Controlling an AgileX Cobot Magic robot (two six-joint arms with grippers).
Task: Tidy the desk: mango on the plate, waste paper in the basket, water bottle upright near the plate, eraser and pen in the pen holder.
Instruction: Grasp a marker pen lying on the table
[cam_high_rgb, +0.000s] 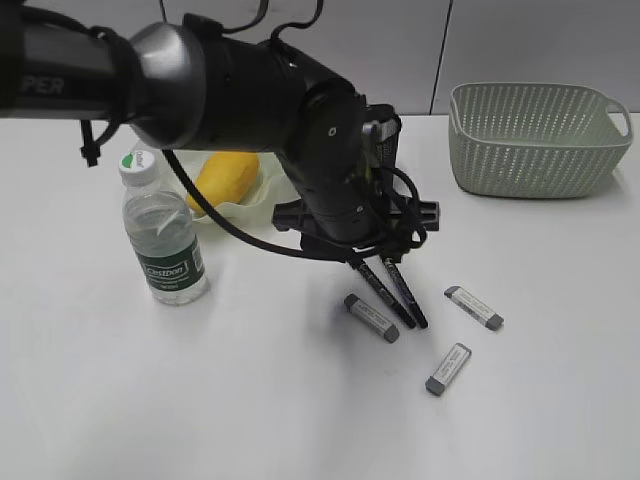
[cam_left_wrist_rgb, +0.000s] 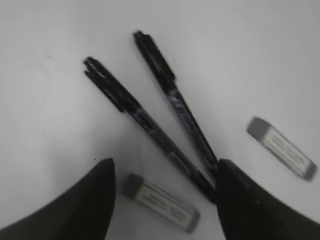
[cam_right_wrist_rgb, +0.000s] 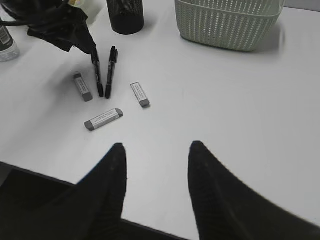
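Note:
My left gripper (cam_high_rgb: 378, 256) is open and empty, low over the desk (cam_high_rgb: 300, 420) above two black pens (cam_high_rgb: 382, 292). In the left wrist view the jaws (cam_left_wrist_rgb: 162, 167) straddle a grey-and-white eraser (cam_left_wrist_rgb: 160, 202) and the near ends of the pens (cam_left_wrist_rgb: 150, 122); a second eraser (cam_left_wrist_rgb: 282, 148) lies to the right. Three erasers show on the desk (cam_high_rgb: 372, 318), (cam_high_rgb: 474, 307), (cam_high_rgb: 448, 368). The mango (cam_high_rgb: 228, 178) lies on the pale green plate (cam_high_rgb: 255, 205). The water bottle (cam_high_rgb: 160, 235) stands upright beside the plate. My right gripper (cam_right_wrist_rgb: 156, 147) is open and empty above the desk's front edge. The pen holder (cam_right_wrist_rgb: 125, 15) stands behind the pens. The waste paper is not in view.
The sage green basket (cam_high_rgb: 535, 135) stands at the back right, and I cannot see inside it. My left arm (cam_high_rgb: 250, 100) stretches across from the left and hides the pen holder in the exterior view.

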